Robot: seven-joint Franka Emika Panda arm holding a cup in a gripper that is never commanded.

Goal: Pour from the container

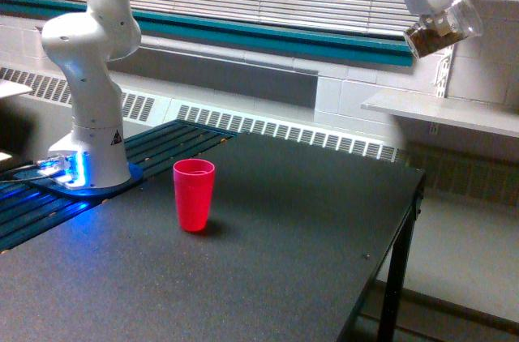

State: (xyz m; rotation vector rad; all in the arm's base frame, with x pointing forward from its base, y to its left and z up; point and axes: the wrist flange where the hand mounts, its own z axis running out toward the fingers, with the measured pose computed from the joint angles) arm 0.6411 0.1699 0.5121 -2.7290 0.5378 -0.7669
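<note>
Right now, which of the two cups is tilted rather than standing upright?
The clear container, held by the tool high at the exterior view's upper right, is tilted, with brown bits inside. The red cup stands upright on the table.

Table: my dark table, matte top.
On it: red cup upright, at nine o'clock from centre.
My base: ten o'clock corner.

The container at two o'clock looks like clear glossy plastic holding rough brown granules. The red cup is smooth, faintly shiny plastic. The table top is matt, finely speckled black.
</note>
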